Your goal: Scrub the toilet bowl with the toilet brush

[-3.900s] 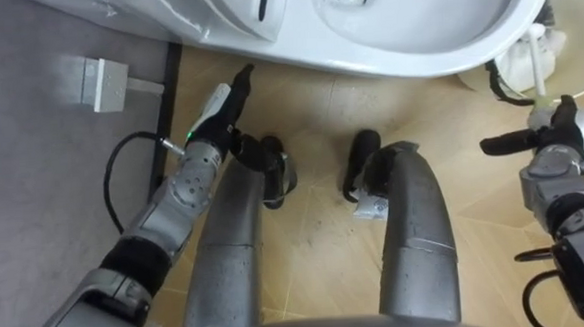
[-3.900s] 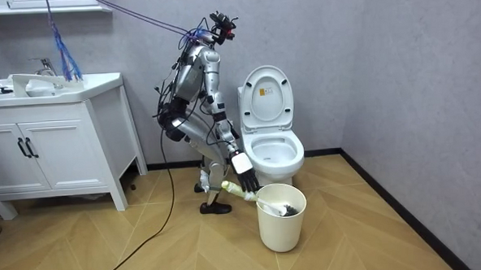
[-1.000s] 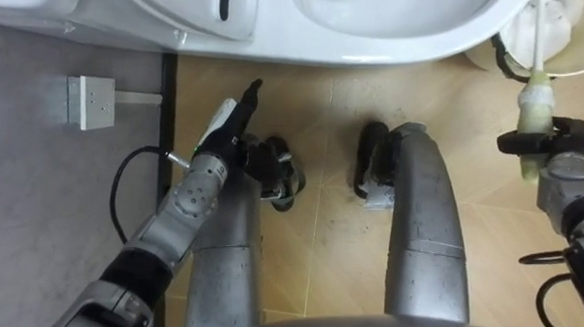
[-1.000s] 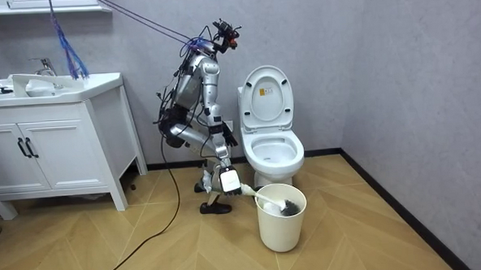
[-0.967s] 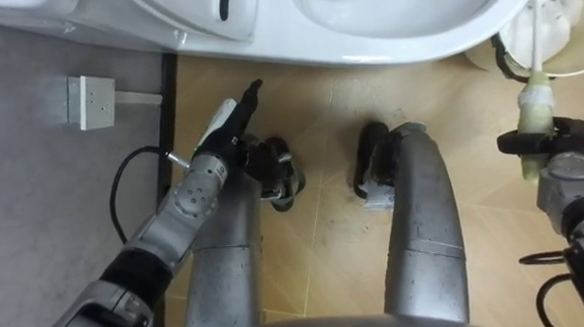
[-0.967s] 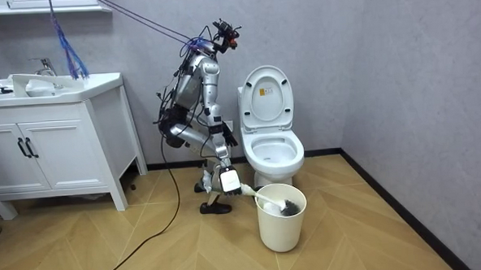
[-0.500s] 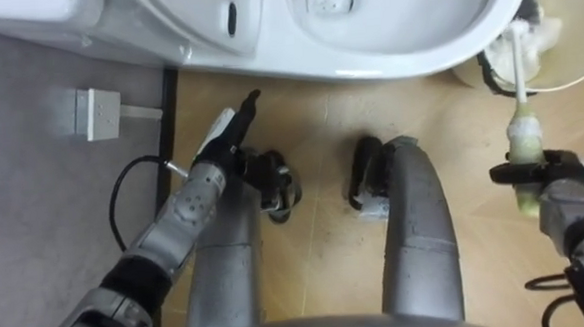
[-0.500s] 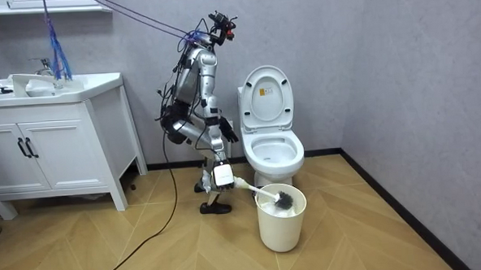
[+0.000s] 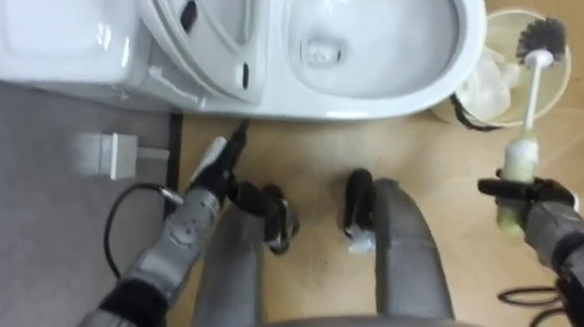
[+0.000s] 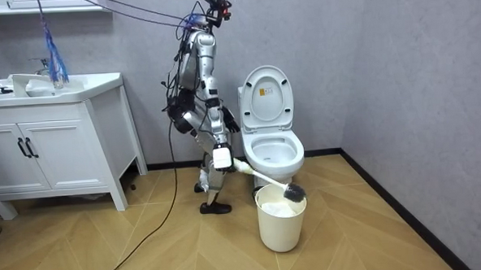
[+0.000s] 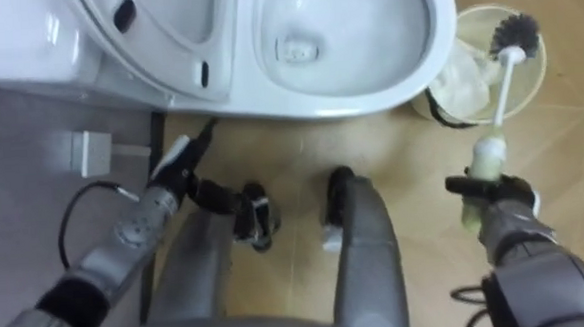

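Right hand: fingers curled round the pale handle of the white toilet brush with dark bristles, which is held slanted.
Brush head: over the rim of the round cream plastic bin, just beside the white ceramic toilet.
Left hand: fingers straight, holding nothing, low near the toilet base.
Toilet lid: raised.

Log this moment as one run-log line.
right hand: shut on toilet brush handle | brush head: above waste bin | left hand: open, idle | stance: standing at toilet
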`<state>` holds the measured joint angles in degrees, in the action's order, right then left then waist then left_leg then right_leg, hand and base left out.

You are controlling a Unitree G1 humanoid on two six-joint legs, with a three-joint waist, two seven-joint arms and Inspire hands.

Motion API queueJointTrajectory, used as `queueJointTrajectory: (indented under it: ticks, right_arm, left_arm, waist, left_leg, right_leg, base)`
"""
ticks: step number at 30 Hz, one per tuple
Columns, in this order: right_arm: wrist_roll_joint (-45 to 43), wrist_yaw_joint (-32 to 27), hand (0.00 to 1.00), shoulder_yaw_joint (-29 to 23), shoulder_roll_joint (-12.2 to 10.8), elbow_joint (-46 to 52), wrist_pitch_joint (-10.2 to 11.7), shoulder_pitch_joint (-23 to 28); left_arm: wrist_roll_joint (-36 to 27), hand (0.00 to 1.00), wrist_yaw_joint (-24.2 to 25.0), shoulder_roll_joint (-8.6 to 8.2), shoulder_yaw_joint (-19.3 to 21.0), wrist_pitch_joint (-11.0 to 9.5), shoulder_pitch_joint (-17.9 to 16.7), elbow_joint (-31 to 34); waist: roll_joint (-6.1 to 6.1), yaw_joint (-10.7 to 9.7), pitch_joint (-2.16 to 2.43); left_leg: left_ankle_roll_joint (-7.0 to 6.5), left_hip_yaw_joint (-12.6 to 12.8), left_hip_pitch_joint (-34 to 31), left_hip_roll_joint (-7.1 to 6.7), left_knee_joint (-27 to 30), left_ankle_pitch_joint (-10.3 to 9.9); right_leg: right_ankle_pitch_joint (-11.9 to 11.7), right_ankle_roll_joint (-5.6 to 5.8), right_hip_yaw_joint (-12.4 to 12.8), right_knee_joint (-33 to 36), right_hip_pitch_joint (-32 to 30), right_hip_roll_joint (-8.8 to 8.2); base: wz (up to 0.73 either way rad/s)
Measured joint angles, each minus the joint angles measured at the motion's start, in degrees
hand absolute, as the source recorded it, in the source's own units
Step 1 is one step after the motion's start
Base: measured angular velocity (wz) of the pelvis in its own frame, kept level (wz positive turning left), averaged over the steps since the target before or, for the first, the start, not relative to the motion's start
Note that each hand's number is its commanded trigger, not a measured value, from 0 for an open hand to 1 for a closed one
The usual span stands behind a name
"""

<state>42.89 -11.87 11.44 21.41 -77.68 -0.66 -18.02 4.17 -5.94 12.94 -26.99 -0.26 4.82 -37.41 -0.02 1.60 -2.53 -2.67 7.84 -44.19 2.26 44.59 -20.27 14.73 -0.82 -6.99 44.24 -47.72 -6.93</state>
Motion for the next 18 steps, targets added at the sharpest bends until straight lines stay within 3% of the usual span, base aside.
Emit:
queueJointTrajectory:
  ticks: [2,8,12,14,15,18]
  right_arm:
    - [0.1,-0.7,1.00,-2.0,-0.5,0.3,0.0,1.1]
    - [-3.4,-4.7,1.00,-6.0,-1.9,3.9,0.1,4.9]
    - [-12.0,-9.4,1.00,-6.0,-3.5,11.5,1.2,10.1]
    - [-16.5,-9.9,1.00,-6.0,-5.1,14.4,1.5,12.7]
    - [-19.9,-10.0,1.00,-6.0,-5.9,16.4,1.9,14.8]
    - [-27.2,-10.5,1.00,-6.0,-6.4,21.6,2.0,19.5]
  left_arm:
    - [0.3,0.00,-0.1,0.20,1.1,-0.1,-1.3,0.0]
    - [0.4,0.00,-0.3,1.21,5.5,-0.7,-4.8,-0.9]
    - [0.5,0.00,-1.4,1.46,8.0,-1.0,-7.6,-1.9]
    - [0.5,0.00,-1.3,1.40,9.3,-1.4,-9.7,-2.5]
    - [0.6,0.00,-1.3,1.38,10.6,-1.9,-10.9,-2.5]
    - [1.6,0.00,-1.3,1.39,13.4,-2.4,-15.0,-2.2]
  waist:
    - [-0.33,0.0,0.57]
    - [-0.63,-0.3,0.87]
    - [-0.54,-0.9,1.21]
    - [-0.86,-1.3,1.60]
    - [-0.91,-1.4,2.04]
    - [-0.63,-1.3,2.60]
  left_leg:
    - [-0.04,0.0,2.3,-0.04,-1.6,0.2]
    - [-0.08,0.0,12.0,0.05,-7.6,0.9]
    - [-0.07,-0.2,18.7,0.11,-12.1,1.4]
    - [-0.05,-0.2,22.2,-0.17,-14.6,1.8]
    - [0.08,-0.2,24.6,-0.23,-16.3,2.0]
    - [0.29,-0.2,29.8,-0.29,-20.2,2.4]
  right_leg:
    - [-0.2,0.25,-0.1,-1.7,2.4,0.15]
    - [-1.6,1.11,-0.7,-8.8,12.6,1.07]
    - [-2.5,1.58,-1.2,-13.6,19.6,1.39]
    - [-2.5,1.81,-1.3,-15.0,23.0,1.39]
    - [-2.6,1.98,-1.3,-16.7,25.3,1.61]
    - [-2.9,2.28,-1.8,-20.2,30.5,2.03]
  base:
    - [0.00]
    - [-0.03]
    - [-0.01]
    - [0.07]
    - [0.00]
    - [0.00]
